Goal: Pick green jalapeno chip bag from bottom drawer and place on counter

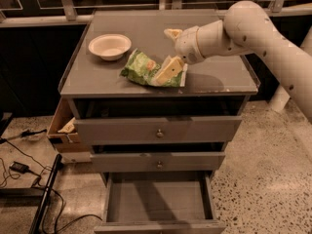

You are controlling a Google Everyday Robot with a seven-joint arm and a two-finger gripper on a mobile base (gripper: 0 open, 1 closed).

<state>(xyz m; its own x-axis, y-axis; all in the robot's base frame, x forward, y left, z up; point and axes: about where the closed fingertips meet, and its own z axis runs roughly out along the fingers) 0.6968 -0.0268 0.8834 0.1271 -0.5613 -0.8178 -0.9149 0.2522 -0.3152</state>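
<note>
The green jalapeno chip bag [140, 66] lies flat on the counter [214, 77], near its front edge, to the right of the white bowl. My gripper [170, 51] hovers at the bag's right end and is open. Its lower finger [168, 70] lies over the bag's right part and its upper finger [172, 33] is well apart, above the counter. The bottom drawer [156, 201] is pulled out below, and its grey floor shows nothing in it.
A white bowl [109, 46] stands on the counter's left side. The two knobbed drawers [158, 130] above the bottom one are slightly open. A cardboard box [63, 126] sits left of the cabinet, and cables [19, 167] lie on the floor.
</note>
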